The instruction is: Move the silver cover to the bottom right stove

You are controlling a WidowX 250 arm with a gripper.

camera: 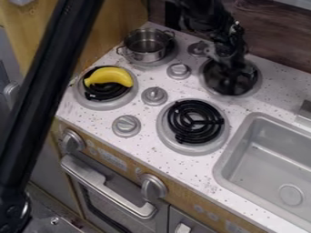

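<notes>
Apparently round, glossy and darkly reflective, the silver cover [249, 78] lies beneath the black robotic hand [233, 74]; its grip I cannot tell.

No text, label, brand, number or sign is legible.

the black arm [203, 16] comes in from the top edge, its tool [229, 53] hanging down at upper right.

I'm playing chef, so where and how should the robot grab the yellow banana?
The yellow curved banana is probably best gripped at its middle, from straight above, closing across its narrow width: it lies lengthwise over the left black coil burner, with nothing on top.
</notes>
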